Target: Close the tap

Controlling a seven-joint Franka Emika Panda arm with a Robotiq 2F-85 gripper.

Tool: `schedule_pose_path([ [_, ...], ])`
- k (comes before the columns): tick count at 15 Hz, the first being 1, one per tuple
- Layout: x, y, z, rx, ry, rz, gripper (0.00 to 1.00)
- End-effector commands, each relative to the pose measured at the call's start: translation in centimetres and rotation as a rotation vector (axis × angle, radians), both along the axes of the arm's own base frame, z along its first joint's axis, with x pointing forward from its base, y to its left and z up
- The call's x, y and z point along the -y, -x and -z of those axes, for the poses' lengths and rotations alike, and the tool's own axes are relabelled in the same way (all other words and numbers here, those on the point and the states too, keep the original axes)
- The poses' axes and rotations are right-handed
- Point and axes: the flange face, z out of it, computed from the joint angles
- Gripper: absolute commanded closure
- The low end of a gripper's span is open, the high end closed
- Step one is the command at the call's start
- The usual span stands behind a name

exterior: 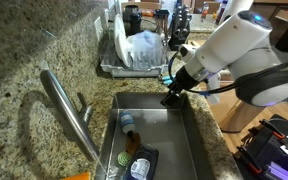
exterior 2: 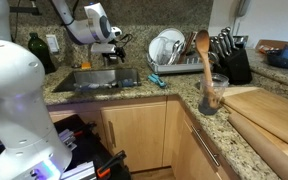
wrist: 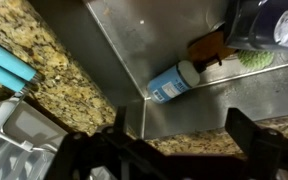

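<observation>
The tap [exterior: 69,115] is a long brushed-steel spout that slants over the sink's near-left side, with a thin lever handle [exterior: 82,104] beside it. My gripper [exterior: 172,97] hangs over the opposite side of the sink [exterior: 189,125], well apart from the tap. In an exterior view it hovers above the sink [exterior 2: 109,55]. In the wrist view its two dark fingers [wrist: 184,140] stand wide apart with nothing between them, above the sink floor and granite edge. The tap is out of the wrist view.
A blue-labelled bottle [wrist: 172,80] [exterior: 129,122], a brown item [wrist: 206,50] and a green scrubber lie in the sink. A dish rack [exterior: 134,50] with plates stands behind it. A pair of blue-handled tongs [wrist: 4,65] lies on the granite. A utensil jar [exterior 2: 212,95] stands on the counter corner.
</observation>
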Motion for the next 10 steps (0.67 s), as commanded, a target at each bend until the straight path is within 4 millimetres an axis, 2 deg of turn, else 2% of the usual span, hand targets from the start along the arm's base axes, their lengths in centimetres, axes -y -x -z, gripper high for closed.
schedule_pose_path([
  [1, -3.6, -5.5, 2.6, 0.066, -0.103, -0.016, 0.00],
  [3, -6.5, -7.6, 3.4, 0.115, -0.166, -0.036, 0.00],
  [6, -10.9, -10.3, 6.6, 0.113, -0.178, -0.034, 0.00],
  [7, -8.4, -8.1, 4.5, 0.103, -0.172, -0.035, 0.00],
  [8, -9.5, -8.5, 5.3, 0.100, -0.176, -0.041, 0.00],
  [10, -9.7, -8.5, 5.7, 0.095, -0.175, -0.044, 0.00],
])
